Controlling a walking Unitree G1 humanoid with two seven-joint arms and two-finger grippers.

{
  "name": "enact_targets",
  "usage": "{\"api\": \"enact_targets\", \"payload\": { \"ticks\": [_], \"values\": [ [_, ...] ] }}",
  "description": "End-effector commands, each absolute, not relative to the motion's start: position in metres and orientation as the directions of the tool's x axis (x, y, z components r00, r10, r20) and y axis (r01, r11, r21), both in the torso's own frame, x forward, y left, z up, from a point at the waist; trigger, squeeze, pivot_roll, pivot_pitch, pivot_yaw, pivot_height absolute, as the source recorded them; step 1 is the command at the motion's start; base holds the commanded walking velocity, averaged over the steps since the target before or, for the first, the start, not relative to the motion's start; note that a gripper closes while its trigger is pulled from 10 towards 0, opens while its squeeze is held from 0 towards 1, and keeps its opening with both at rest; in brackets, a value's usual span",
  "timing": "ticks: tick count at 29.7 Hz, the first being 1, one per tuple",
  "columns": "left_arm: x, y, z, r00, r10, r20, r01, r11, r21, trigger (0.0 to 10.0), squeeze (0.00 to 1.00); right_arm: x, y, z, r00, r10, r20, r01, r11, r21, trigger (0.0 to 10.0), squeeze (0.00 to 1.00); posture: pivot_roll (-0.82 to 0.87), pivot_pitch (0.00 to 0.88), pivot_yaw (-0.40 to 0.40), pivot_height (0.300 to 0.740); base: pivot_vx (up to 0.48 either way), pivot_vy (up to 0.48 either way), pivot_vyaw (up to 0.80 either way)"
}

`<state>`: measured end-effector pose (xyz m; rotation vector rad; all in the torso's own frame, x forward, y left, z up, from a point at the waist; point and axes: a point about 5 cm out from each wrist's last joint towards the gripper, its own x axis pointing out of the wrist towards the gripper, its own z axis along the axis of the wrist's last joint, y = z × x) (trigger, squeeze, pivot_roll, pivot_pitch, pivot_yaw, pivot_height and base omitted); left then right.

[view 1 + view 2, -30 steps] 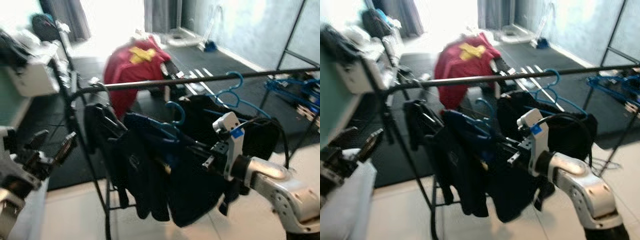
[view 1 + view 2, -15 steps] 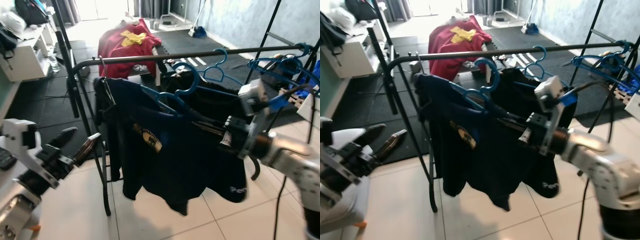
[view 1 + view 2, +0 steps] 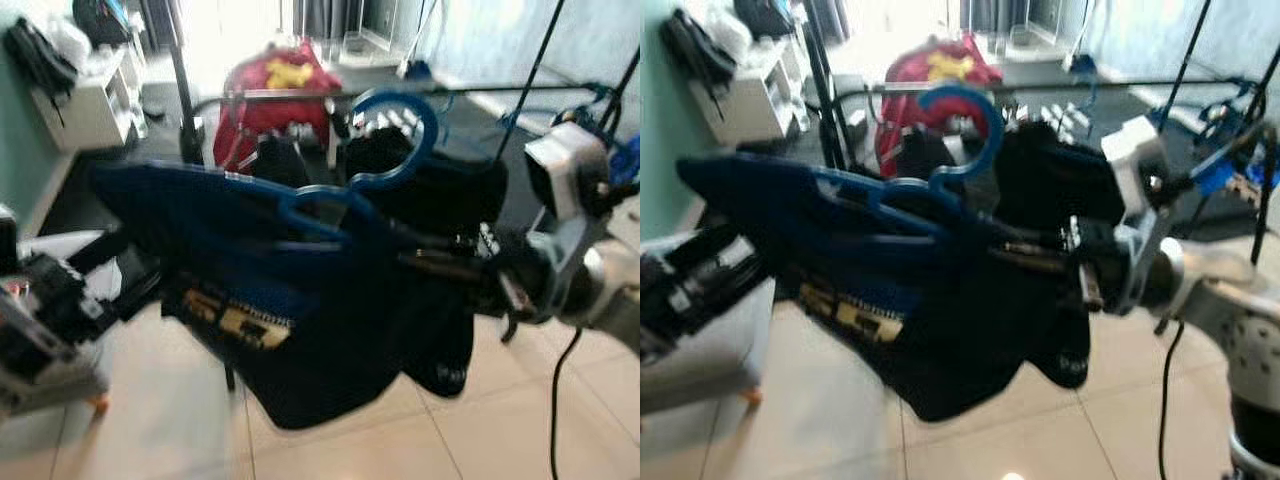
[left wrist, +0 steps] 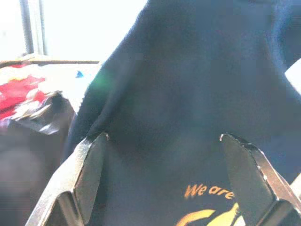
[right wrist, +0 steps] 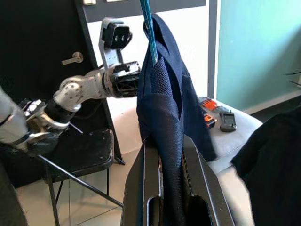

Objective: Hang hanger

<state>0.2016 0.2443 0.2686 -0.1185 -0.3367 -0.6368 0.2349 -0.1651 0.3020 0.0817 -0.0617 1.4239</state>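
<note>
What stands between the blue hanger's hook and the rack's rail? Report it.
Nothing visible. The right hand grips the navy shirt on the blue hanger, whose hook sits open in front of the rail. Black clothes already hang below the rail, beside the hook.

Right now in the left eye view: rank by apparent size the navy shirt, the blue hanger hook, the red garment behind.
1. navy shirt, by far the largest, though it hangs closest to the camera.
2. red garment, though it lies much farther back.
3. blue hanger hook.
</note>
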Motion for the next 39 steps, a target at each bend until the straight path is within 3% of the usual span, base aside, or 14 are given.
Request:
{"api": "enact_targets", "payload": {
  "ticks": [1,3,5,11,14,16,19,20,32,39],
  "values": [
    [0.191,0.254,0.285,0.712,-0.593,0.376,0.624,0.780,0.050,10.0,0.00,0.233,-0.169,0.307,0.126,0.986,0.107,-0.992,0.125,0.019,0.0,0.00,-0.07,0.052,-0.034,0.740,0.000,0.000,0.00],
    [0.180,0.259,0.295,0.667,-0.635,0.389,0.657,0.748,0.095,10.0,0.00,0.234,-0.173,0.308,0.139,0.984,0.114,-0.990,0.137,0.025,0.0,0.00,-0.07,0.052,-0.034,0.740,0.000,0.000,0.00],
    [0.153,0.263,0.307,0.534,-0.752,0.386,0.759,0.628,0.173,10.0,0.00,0.237,-0.186,0.315,0.179,0.975,0.135,-0.984,0.177,0.028,0.0,0.00,-0.07,0.060,-0.030,0.740,0.000,0.000,0.00],
    [0.145,0.265,0.313,0.455,-0.798,0.394,0.809,0.556,0.190,10.0,0.00,0.237,-0.196,0.324,0.171,0.972,0.163,-0.985,0.168,0.035,0.0,0.00,-0.07,0.066,-0.030,0.740,0.000,0.000,0.00],
    [0.152,0.262,0.301,0.460,-0.835,0.303,0.833,0.524,0.178,10.0,0.00,0.235,-0.196,0.325,0.112,0.981,0.159,-0.993,0.104,0.057,0.0,0.00,-0.06,0.071,-0.029,0.740,0.000,0.000,0.00],
    [0.170,0.257,0.290,0.531,-0.822,0.205,0.804,0.565,0.187,10.0,0.00,0.234,-0.191,0.324,0.041,0.990,0.137,-0.997,0.032,0.070,0.0,0.00,-0.06,0.074,-0.029,0.740,0.000,0.000,0.00],
    [0.177,0.256,0.286,0.559,-0.811,0.170,0.784,0.584,0.210,10.0,0.00,0.233,-0.188,0.324,0.010,0.991,0.132,-0.997,0.000,0.075,0.0,0.00,-0.06,0.074,-0.028,0.740,0.000,0.000,0.00],
    [0.189,0.258,0.283,0.618,-0.772,0.150,0.734,0.635,0.242,10.0,0.00,0.231,-0.184,0.325,-0.051,0.991,0.127,-0.995,-0.062,0.083,0.0,0.00,-0.06,0.074,-0.027,0.740,0.000,0.000,0.00],
    [0.180,0.295,0.297,0.708,-0.662,0.248,0.618,0.750,0.236,10.0,0.00,0.234,-0.182,0.325,-0.065,0.994,0.084,-0.994,-0.073,0.085,0.0,0.00,-0.07,0.079,-0.030,0.740,0.000,0.000,0.00],
    [0.171,0.301,0.297,0.704,-0.654,0.277,0.614,0.756,0.225,10.0,0.00,0.236,-0.186,0.324,-0.042,0.997,0.068,-0.995,-0.048,0.089,0.0,0.00,-0.06,0.078,-0.035,0.740,0.000,0.000,0.00]
  ]
}}
